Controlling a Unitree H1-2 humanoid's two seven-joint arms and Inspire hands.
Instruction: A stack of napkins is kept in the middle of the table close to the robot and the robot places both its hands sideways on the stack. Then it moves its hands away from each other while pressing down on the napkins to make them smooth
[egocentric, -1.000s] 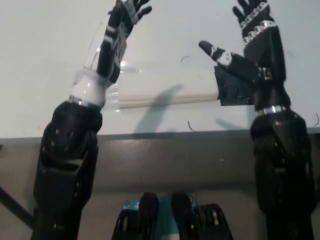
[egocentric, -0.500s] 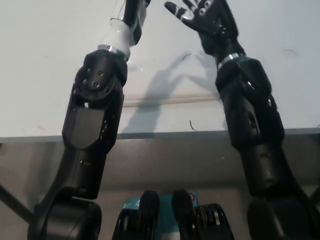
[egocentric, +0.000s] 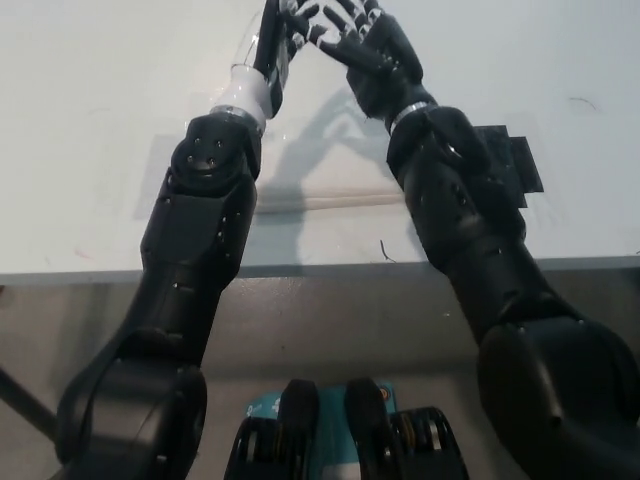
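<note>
The white napkin stack (egocentric: 325, 180) lies on the table near its front edge, largely visible between my two forearms. Both arms reach forward over it. My left hand (egocentric: 272, 45) is turned on its side at the top middle of the head view, fingers stretched out. Right beside it my black right hand (egocentric: 362, 42) has its fingers spread, and the fingertips of the two hands nearly touch. Both hands are beyond the far edge of the stack and hold nothing. They do not touch the table.
A black patch (egocentric: 518, 160) lies on the white table (egocentric: 90, 120) to the right of the stack, partly under my right arm. A clear film (egocentric: 155, 180) shows at the stack's left end. The table's front edge (egocentric: 330, 270) runs across the middle of the picture.
Both hands have swung inward from the stack's two ends and reached farther across the table, so they now meet at the top middle. The napkin stack has stayed in place.
</note>
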